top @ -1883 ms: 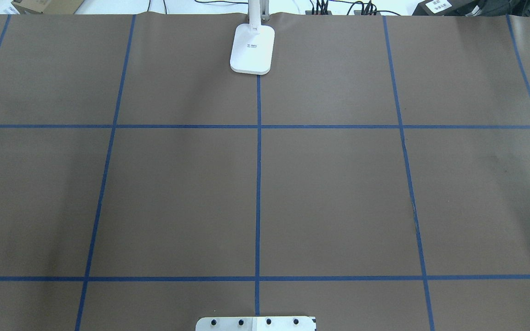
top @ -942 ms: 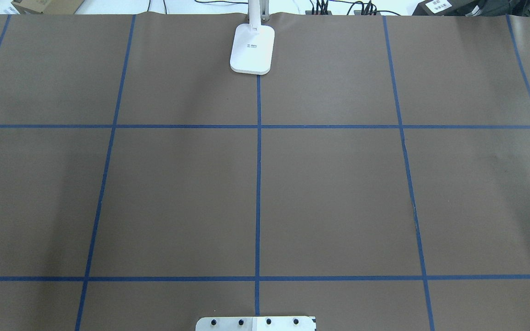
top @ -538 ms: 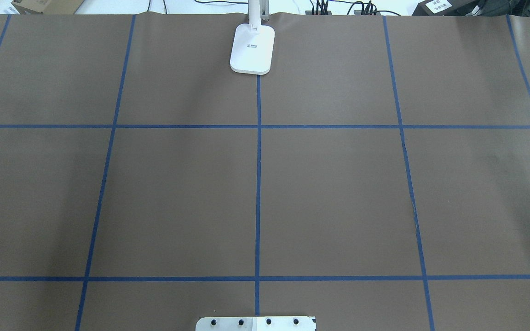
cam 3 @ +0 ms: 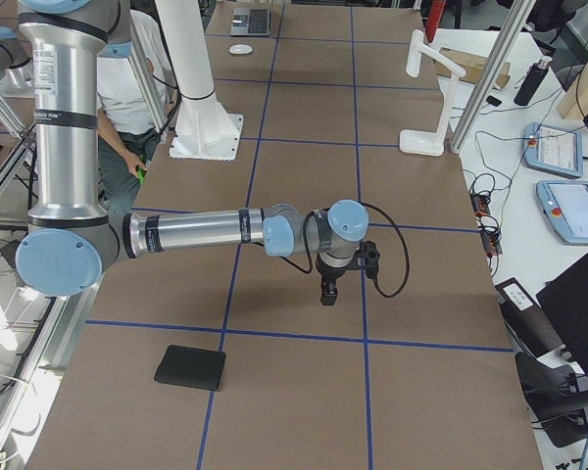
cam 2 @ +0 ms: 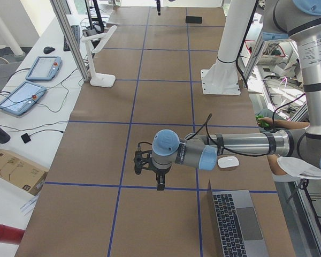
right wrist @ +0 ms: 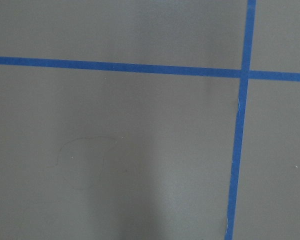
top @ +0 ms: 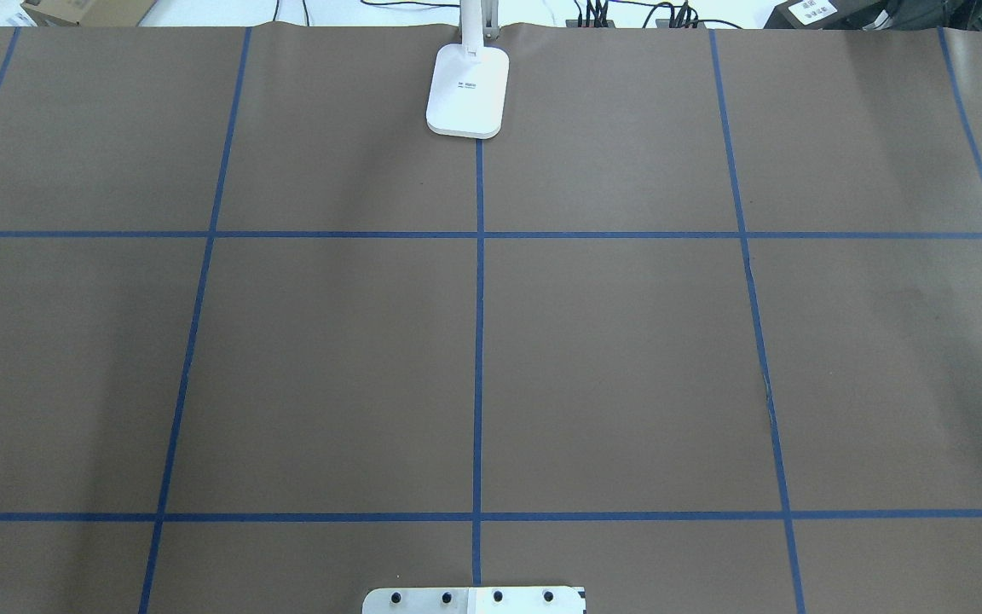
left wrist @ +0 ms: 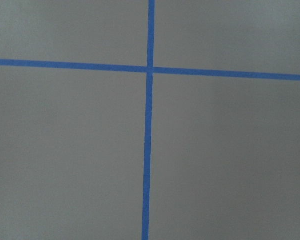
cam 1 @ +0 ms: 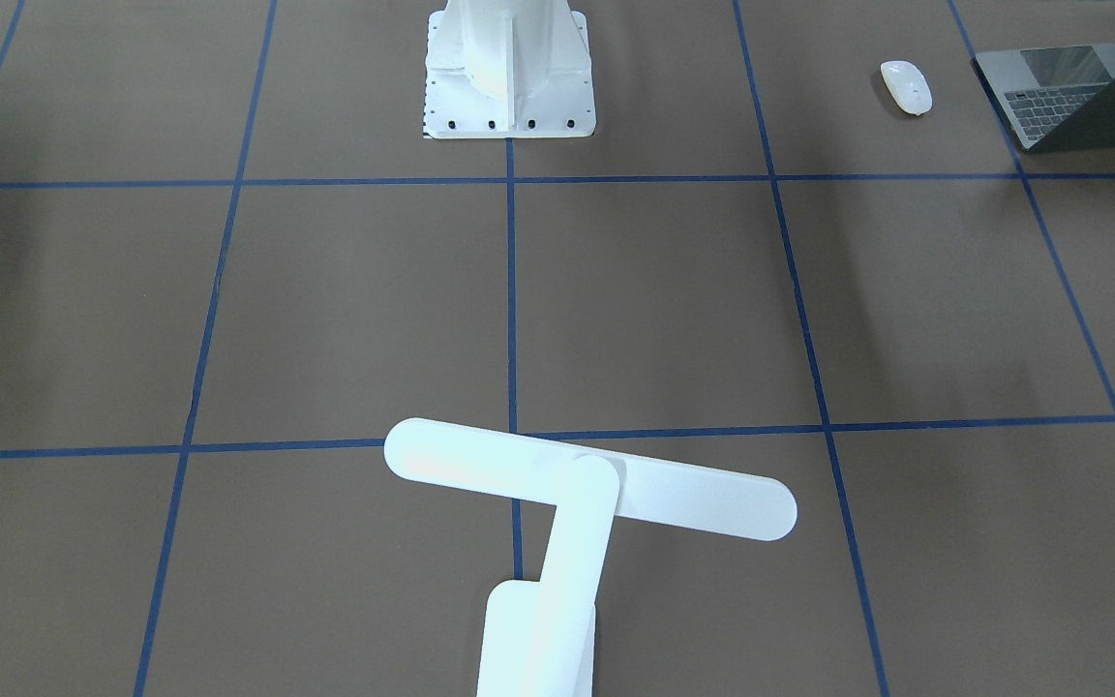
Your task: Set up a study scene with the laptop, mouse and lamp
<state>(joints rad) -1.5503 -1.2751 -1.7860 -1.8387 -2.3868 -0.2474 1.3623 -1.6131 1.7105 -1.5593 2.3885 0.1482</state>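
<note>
Silver arms (cam 2: 241, 143), light-blue joint caps (cam 2: 165, 142), black cable (cam 3: 406, 262)

— Where do you see the lamp (cam 3: 420, 143)?
— At the table's (cam 3: 304, 411) edge across from the robot (cam 3: 69, 147). Your laptop (cam 3: 252, 22) and mouse (cam 3: 240, 49) lie at its far end, a black mat (cam 3: 190, 367) near its near end.

The desk (top: 329, 367) is brown, crossed by a blue tape grid (top: 479, 341). The lamp (cam 1: 587, 494) and mouse (cam 1: 906, 85) are white, the laptop (cam 1: 1051, 92) grey with black keys, the mat (cam 3: 190, 367) black.
</note>
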